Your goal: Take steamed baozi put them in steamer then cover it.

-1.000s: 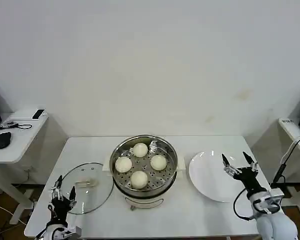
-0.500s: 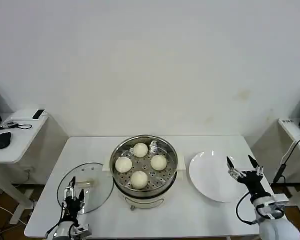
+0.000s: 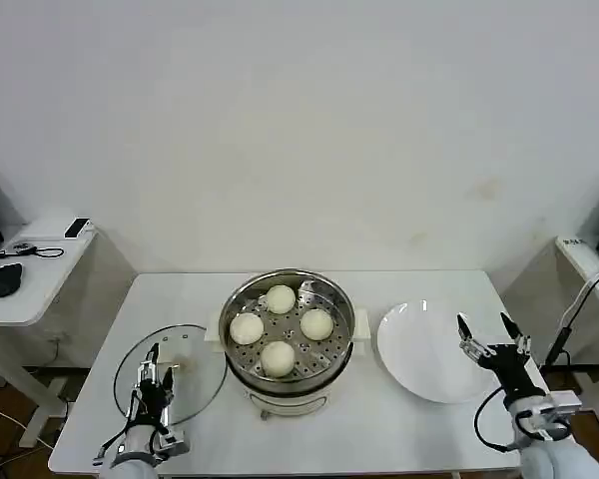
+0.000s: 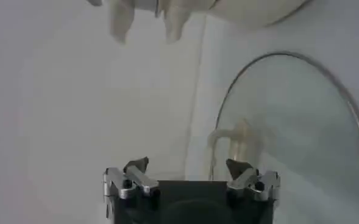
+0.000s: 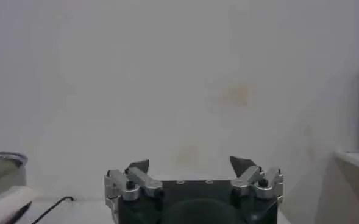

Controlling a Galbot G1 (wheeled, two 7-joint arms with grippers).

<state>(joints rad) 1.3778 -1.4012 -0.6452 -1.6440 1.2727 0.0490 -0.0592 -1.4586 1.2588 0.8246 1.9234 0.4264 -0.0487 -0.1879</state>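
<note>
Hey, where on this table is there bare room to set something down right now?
Bare table runs along the near edge in front of the steamer, and in a strip behind it. The white plate is bare too. It is crowded on the left, where the left gripper hangs over the cover, and inside the steamer, filled with baozi.

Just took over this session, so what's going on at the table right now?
All four steamed baozi sit in the steamer. The white plate is bare. The left gripper is open above the near edge of the cover, which lies flat on the table left of the steamer. The right gripper hangs open at the plate's right edge.
</note>
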